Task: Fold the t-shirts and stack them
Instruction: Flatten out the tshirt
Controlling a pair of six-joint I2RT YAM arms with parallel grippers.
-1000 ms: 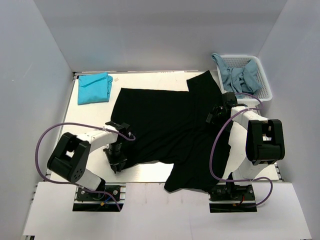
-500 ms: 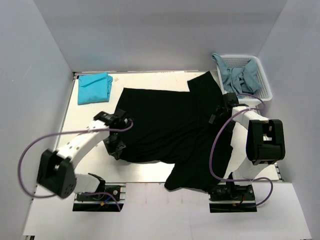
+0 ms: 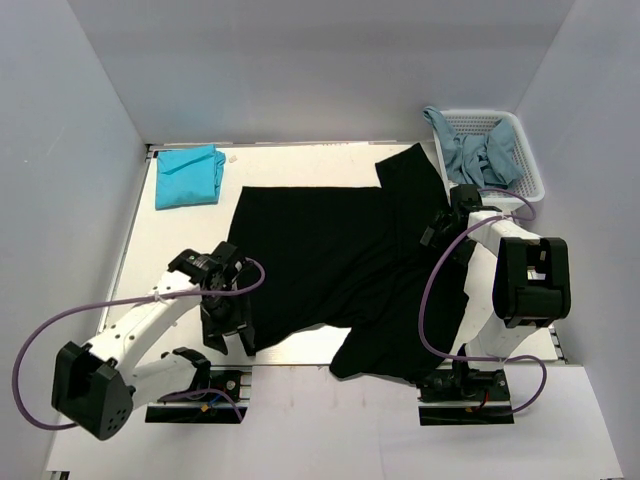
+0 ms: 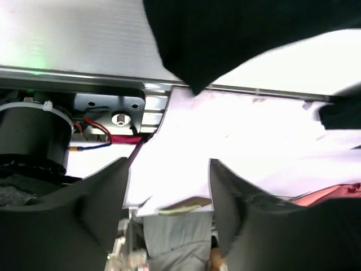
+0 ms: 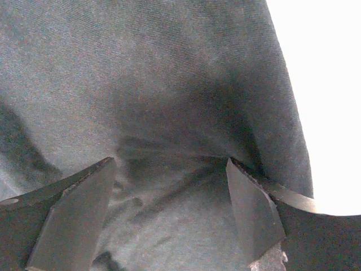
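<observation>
Presently: teal t-shirt (image 3: 188, 176), folded, is laid at the far-left corner of the table (image 3: 165, 250); black t-shirt (image 3: 330, 250) is spread centrally, unfolded; greyish-blue t-shirts (image 3: 475, 155) are heaped in the basket (image 3: 527, 160) (all unstacked). Left gripper (image 4: 169, 169) is held apart, empty; right gripper (image 5: 169, 164) is spread wide over black cloth.

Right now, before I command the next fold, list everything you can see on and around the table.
black t-shirt: one, black, spread over the table's middle, reaching its near edge
teal t-shirt: one, teal, folded, far-left corner
greyish-blue t-shirts: count unclear, greyish blue, bunched in the basket
basket: one, white mesh, far-right corner
table: one, white, under everything
left end effector: one, black, open and empty, by the black t-shirt's near-left edge
right end effector: one, black, open, over the black t-shirt's right side
</observation>
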